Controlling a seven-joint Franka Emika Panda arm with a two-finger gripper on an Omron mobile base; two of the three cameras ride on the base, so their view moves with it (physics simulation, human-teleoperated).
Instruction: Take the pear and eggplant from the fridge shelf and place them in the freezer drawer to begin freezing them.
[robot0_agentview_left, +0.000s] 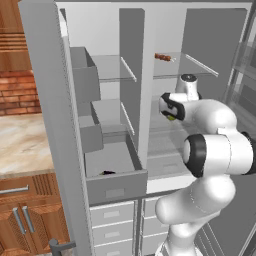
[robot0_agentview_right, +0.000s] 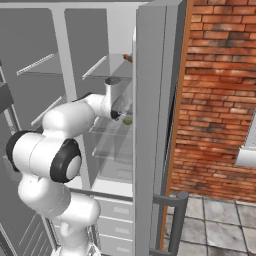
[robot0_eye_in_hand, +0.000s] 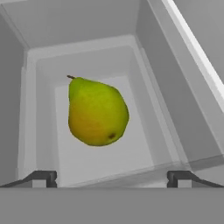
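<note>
The pear (robot0_eye_in_hand: 97, 112), yellow-green with a short stem, lies on the glass fridge shelf (robot0_eye_in_hand: 144, 144) in the hand view. My gripper (robot0_eye_in_hand: 111, 178) hovers just before it, open, its two fingertips (robot0_eye_in_hand: 43, 177) spread wider than the fruit and touching nothing. From the left base view my gripper (robot0_agentview_left: 172, 115) reaches into the right compartment, with the pear (robot0_agentview_left: 171, 118) peeking out under the hand. The right base view shows the pear (robot0_agentview_right: 128, 121) beside my gripper (robot0_agentview_right: 120, 114). The freezer drawer (robot0_agentview_left: 116, 189) stands pulled open at lower left, and the small dark eggplant (robot0_agentview_left: 107, 173) lies inside it.
A reddish-brown skewer-like item (robot0_agentview_left: 162, 57) rests on the upper shelf above my hand. A grey divider wall (robot0_agentview_left: 132, 85) separates the two compartments. The open fridge door (robot0_agentview_right: 152, 125) stands close on the right, with a brick wall (robot0_agentview_right: 220, 100) behind. Pale lower drawers (robot0_agentview_left: 112, 215) sit below.
</note>
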